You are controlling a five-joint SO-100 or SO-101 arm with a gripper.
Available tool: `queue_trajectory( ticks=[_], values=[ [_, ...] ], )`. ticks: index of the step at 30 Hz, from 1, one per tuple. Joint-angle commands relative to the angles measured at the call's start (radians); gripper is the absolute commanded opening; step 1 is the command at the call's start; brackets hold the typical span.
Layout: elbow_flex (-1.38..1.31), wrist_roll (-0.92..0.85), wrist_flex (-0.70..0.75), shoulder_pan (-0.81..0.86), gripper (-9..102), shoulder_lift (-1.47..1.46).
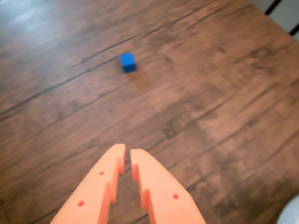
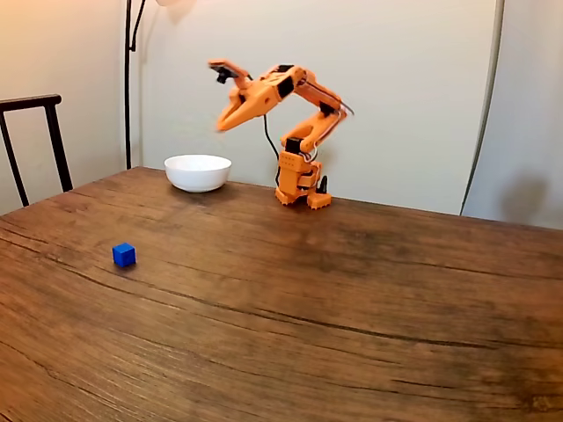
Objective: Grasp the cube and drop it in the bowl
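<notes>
So the orange arm [image 2: 299, 141] sits at the far edge of the wooden counter [image 2: 352, 299] in the fixed view, folded up with its end effector [image 2: 222, 128] raised high in the air, pointing down and to the left of that view. In the wrist view the end effector [image 1: 127, 151] comes in from the bottom edge, and its two orange fingers [image 1: 100, 186] are nearly together at the tips, just a thin sliver of gap between them, nothing held in there.

The blue cube [image 2: 124, 255] is sitting on the counter by itself, toward the front left in the fixed view, well apart from the arm. In the wrist view the cube [image 1: 128, 62] is up near the top, left of centre, well ahead of the fingertips, flat on the wood grain.

The white bowl [image 2: 198, 172] is at the back of the counter, upright, just left of the arm's base in the fixed view and roughly under the raised end effector. Can't see into the bowl from this angle. A dark chair [image 2: 35, 141] stands off the left side and a lamp pole [image 2: 129, 79] runs up the wall behind.
</notes>
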Motion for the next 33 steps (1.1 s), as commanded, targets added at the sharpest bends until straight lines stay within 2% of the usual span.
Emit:
queue_trajectory(
  ticks=[1, 22, 29, 33],
  values=[
    [-0.118, 0.0, -0.04, -0.017, 1, -0.176],
    [-0.701, 0.006, -0.044, -0.097, 1, -0.951],
    [-0.738, 0.069, -0.295, -0.115, 1, -1.195],
    [-0.738, 0.11, -0.371, -0.104, 1, -1.266]
  ],
)
